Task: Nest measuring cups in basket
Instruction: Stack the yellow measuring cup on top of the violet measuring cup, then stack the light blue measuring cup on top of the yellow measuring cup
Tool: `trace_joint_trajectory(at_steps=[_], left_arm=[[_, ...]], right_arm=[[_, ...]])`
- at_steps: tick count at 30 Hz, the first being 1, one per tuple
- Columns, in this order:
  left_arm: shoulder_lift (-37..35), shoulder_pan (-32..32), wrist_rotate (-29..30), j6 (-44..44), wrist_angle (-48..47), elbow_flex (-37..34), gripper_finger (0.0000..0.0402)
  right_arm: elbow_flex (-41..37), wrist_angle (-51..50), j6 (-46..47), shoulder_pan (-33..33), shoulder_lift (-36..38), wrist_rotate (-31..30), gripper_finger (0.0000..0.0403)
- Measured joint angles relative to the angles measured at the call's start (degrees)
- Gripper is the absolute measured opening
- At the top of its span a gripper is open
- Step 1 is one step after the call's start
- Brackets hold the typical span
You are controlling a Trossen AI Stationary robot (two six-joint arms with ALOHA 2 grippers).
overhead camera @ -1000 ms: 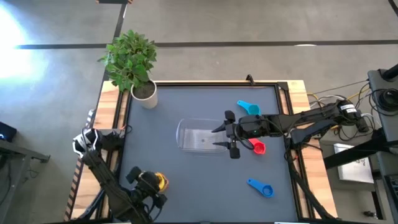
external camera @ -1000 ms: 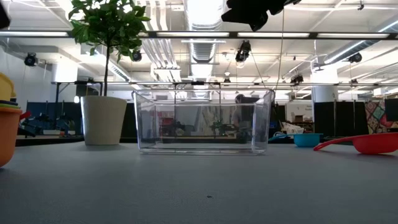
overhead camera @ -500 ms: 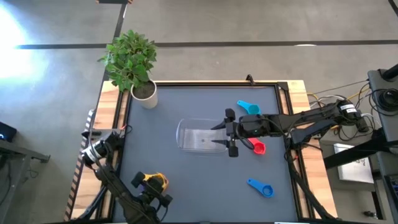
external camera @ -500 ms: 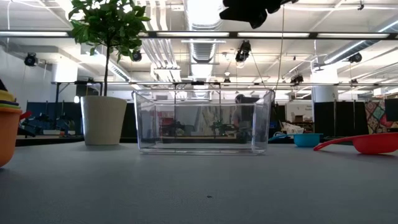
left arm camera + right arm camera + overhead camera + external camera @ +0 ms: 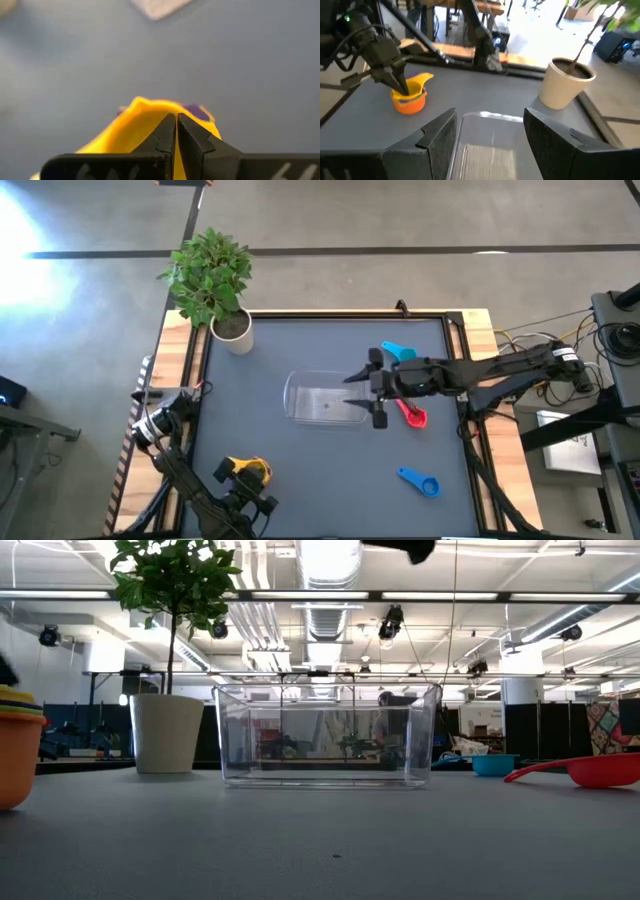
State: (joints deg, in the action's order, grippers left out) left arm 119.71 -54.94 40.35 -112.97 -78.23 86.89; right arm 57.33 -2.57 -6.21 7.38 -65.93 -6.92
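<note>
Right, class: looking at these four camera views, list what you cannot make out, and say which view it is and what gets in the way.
- Cups nested inside the orange cup: the left gripper and the yellow cup cover them in both wrist views.
- Right gripper: the low view's top edge cuts it off.
- Dark blue cup: absent from the low view.
- Basket floor: hidden at the low view's level angle.

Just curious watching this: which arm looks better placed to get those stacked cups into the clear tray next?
Probably the left. Its pincer is already inside the yellow cup topping the stack, while the right pincer hangs open above the basket, holding nothing.
</note>
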Motion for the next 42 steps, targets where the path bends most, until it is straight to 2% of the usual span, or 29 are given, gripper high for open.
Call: trace_joint_trajectory(at_steps=[6, 11, 13, 16, 23, 25, 28, 31, 35, 39, 42], left_arm=[[-3.97, -3.05, 10.45, -0.26, -5.0, 2.2, 0.0006], [-7.35, -4.47, 24.09, 0.73, -5.69, 0.66, 0.0019], [-8.14, -4.53, 28.84, 1.56, -5.73, -0.65, 0.0023], [-9.83, -4.26, 32.58, 2.84, -5.47, -3.42, 0.0024], [-18.49, -3.77, 31.98, 3.3, -2.09, -13.24, 0.0023], [-22.33, -3.76, 28.76, 6.0, 1.29, -16.31, 0.002], [-27.63, -2.29, 20.03, 13.11, 8.51, -20.75, 0.001], [-31.28, -0.56, 17.62, 20.78, 17.01, -25.12, 0.0002], [-36.12, 1.21, 15.75, 36.11, 31.57, -30.71, 0.0], [-42.35, 2.9, 11.85, 53.18, 52.06, -38.12, 0.0], [-47.24, 4.09, 8.13, 66.0, 69.15, -44.57, 0.0]], right_arm=[[0.56, -11.37, 2.09, -0.21, 7.62, -13.79, 0.0219], [0.56, -22.66, 10.82, -2.28, 13.36, -28.52, 0.0219], [0.56, -27.12, 13.14, -4.59, 14.5, -29.69, 0.0219], [0.56, -32.22, 16.1, -9.67, 14.75, -26.31, 0.0219], [0.56, -40.33, 16.81, -26.56, 12.14, -12.79, 0.0219], [0.56, -41.77, 15.5, -31.59, 10.85, -9.62, 0.0219], [0.56, -43.32, 13.71, -38.4, 8.44, -7.07, 0.0219], [0.43, -44.58, 11.23, -43.28, 5.62, -6.15, 0.0219], [0.16, -44.79, 7.82, -47.61, 1.5, -3.89, 0.0219], [0.14, -44.77, 3.16, -50.61, -2.41, 2.47, 0.0219], [0.14, -44.79, 1.38, -52.28, -4.89, 4.46, 0.0219]])
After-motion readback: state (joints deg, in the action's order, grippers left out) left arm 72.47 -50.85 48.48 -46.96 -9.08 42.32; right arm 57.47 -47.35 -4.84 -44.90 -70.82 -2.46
